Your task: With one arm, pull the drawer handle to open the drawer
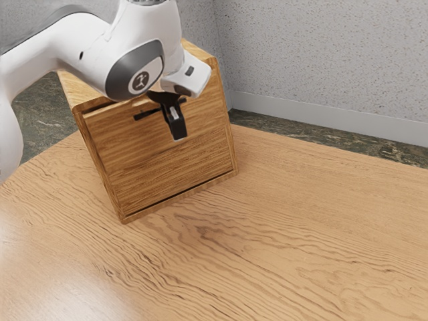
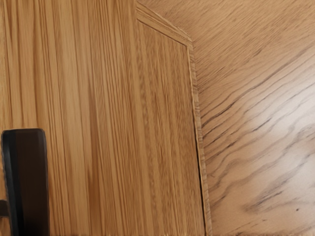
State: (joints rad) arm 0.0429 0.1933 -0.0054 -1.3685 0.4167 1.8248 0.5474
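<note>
On table (image 1: pixel 301 234), before wall (image 1: pixel 321 53): drawer (image 1: pixel 160 160). Across drawer front, level: handle (image 1: pixel 145 114), gripper (image 1: pixel 177 134) at its end. Cannot tell jaws' state.

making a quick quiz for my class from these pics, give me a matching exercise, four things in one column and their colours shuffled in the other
Things:
1. drawer handle
2. arm
3. wall
4. table

Colours:
a. light wood grain
b. black
c. speckled grey
d. white with a grey joint cap

Pairs: 1-b, 2-d, 3-c, 4-a
</note>
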